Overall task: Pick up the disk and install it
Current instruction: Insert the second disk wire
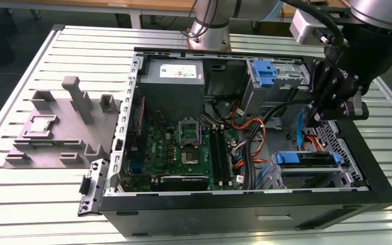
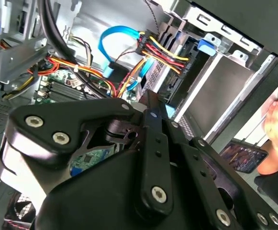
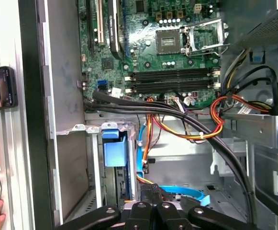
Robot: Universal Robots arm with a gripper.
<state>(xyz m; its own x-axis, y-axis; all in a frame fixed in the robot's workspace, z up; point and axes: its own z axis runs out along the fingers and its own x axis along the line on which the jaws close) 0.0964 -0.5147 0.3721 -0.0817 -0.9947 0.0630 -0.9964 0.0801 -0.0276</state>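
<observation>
The disk (image 1: pixel 306 159) sits in the drive bay at the near right corner of the open computer case (image 1: pixel 250 214), its blue carrier facing up. In the first wrist view the blue carrier tab of the disk (image 3: pixel 114 149) shows inside the metal bay. My gripper (image 1: pixel 314 120) hangs over the right side of the case, a little behind and above the disk, among blue and orange cables. Its fingers (image 3: pixel 141 210) lie close together with nothing seen between them. In the second wrist view the gripper (image 2: pixel 150 100) points toward the bay wall.
A grey power-supply box (image 1: pixel 172 74) and a bare blue bracket (image 1: pixel 264 71) sit at the back of the case. The motherboard (image 1: pixel 182 148) covers part of its floor. A grey fixture (image 1: pixel 59 127) stands on the exterior view's left. A person's hand (image 2: pixel 277 120) and a phone (image 3: pixel 0 86) lie beside the case.
</observation>
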